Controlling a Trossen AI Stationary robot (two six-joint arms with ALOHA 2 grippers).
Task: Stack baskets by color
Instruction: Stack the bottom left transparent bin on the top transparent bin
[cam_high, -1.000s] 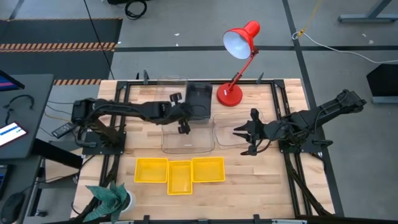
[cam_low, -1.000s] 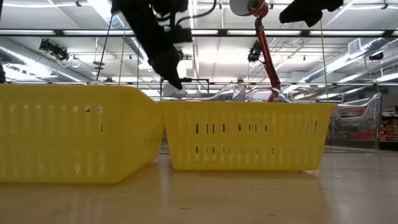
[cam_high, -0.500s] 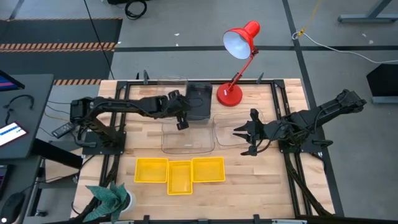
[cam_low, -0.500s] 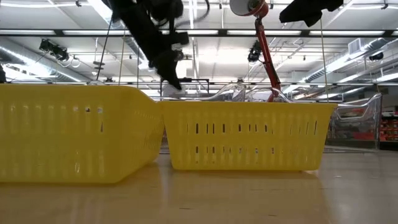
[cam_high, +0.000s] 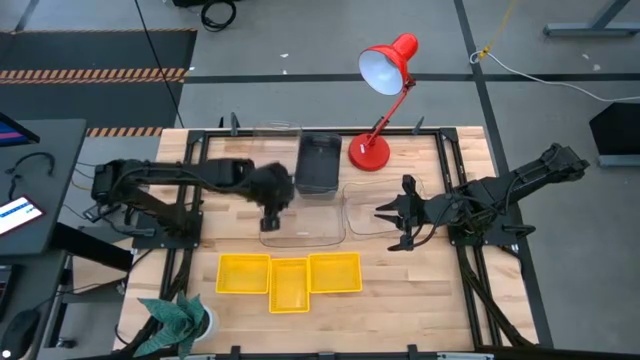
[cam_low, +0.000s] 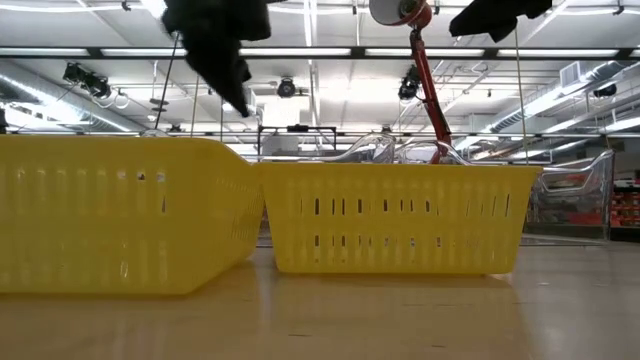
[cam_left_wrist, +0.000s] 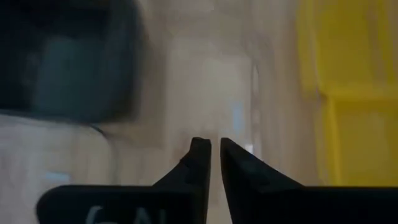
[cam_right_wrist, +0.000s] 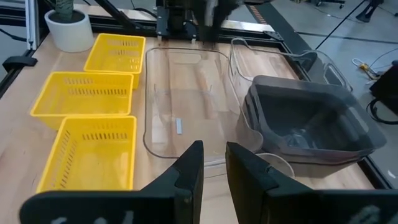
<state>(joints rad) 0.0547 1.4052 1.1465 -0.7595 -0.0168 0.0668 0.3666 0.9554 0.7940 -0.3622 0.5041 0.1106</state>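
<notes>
Left gripper (cam_high: 270, 212) sits over the left edge of a clear basket (cam_high: 305, 222) at mid-table; in its wrist view the fingers (cam_left_wrist: 198, 163) stand nearly together with only a thin slit between them, nothing gripped. Motion blur on this arm in the high view. Low view shows the same gripper (cam_low: 238, 95) hanging above the yellow baskets, well clear of them.

Right gripper (cam_high: 392, 222) rests over the right-hand clear basket (cam_high: 365, 208); its fingers (cam_right_wrist: 189, 165) stand narrowly apart, nothing between them.

Baskets:
- Dark grey basket (cam_high: 318, 164) at the far side of the table, just beside the base of the red desk lamp (cam_high: 385, 70); from the right wrist it appears nested in another grey one (cam_right_wrist: 305, 121).
- Another clear basket (cam_high: 272, 135) to the left of the grey one, near the back edge.
- Three yellow baskets side by side along the near edge: left (cam_high: 244, 273), middle (cam_high: 290, 284), right (cam_high: 335, 272), touching or almost so.

Potted plant (cam_high: 180, 318) at the near left corner of the wooden table (cam_high: 400, 300)
</notes>
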